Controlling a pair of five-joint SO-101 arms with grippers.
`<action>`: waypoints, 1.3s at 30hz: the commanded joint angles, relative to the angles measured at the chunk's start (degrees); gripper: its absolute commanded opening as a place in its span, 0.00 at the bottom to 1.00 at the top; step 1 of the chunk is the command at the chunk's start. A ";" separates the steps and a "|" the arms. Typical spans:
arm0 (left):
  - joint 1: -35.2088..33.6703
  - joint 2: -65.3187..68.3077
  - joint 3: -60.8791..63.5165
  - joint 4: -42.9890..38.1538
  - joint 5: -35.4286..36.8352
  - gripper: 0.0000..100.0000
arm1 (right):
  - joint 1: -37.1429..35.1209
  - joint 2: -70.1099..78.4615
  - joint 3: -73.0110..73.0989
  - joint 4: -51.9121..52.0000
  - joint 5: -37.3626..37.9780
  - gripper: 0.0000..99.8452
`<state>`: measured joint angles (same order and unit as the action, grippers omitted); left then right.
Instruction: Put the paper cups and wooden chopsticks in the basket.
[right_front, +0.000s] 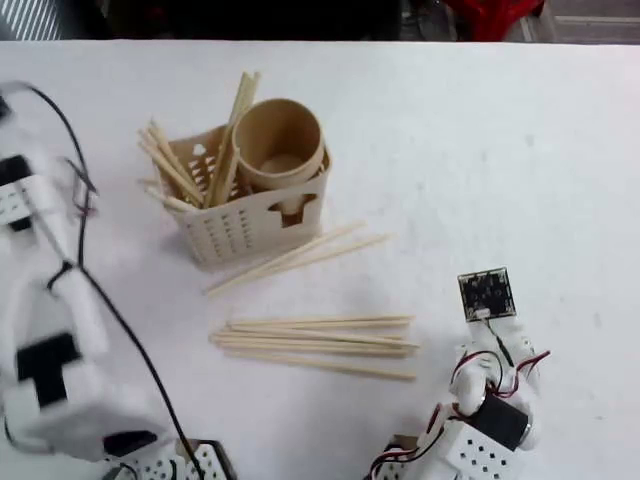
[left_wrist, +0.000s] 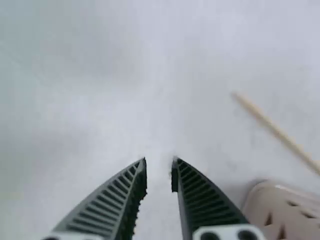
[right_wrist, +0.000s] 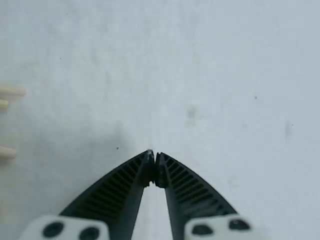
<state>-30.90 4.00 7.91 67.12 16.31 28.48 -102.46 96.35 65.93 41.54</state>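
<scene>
A cream slotted basket (right_front: 250, 220) stands left of the table's middle. It holds one paper cup (right_front: 279, 142) and several wooden chopsticks (right_front: 175, 165) leaning up out of it. Two chopsticks (right_front: 300, 255) lie slanted just in front of the basket, and a bundle of several chopsticks (right_front: 315, 343) lies flat nearer the front. My left gripper (left_wrist: 158, 162) hangs over bare table, its fingers slightly apart and holding nothing; a chopstick (left_wrist: 275, 130) and a basket corner (left_wrist: 280, 210) lie close by. My right gripper (right_wrist: 153, 156) is shut and empty, with chopstick ends (right_wrist: 9, 92) off to one side.
The left arm (right_front: 40, 300) with its black cable stands along the left edge. The right arm (right_front: 490, 400) sits at the front right, beside the chopstick bundle. White tabletop (right_front: 480, 150) stretches to the right of and behind the basket.
</scene>
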 joint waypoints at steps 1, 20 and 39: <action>2.24 11.03 0.44 -1.49 1.23 0.10 | -1.71 -0.75 -0.35 -2.59 1.14 0.02; 8.13 11.74 8.53 -15.47 1.14 0.10 | -39.34 36.44 -34.73 9.63 1.32 0.20; 8.40 11.82 8.53 -15.65 1.05 0.10 | -60.44 69.32 -37.63 -6.20 11.08 0.20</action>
<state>-23.16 16.04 16.88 52.44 17.01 -30.59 -35.82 62.07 61.54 52.26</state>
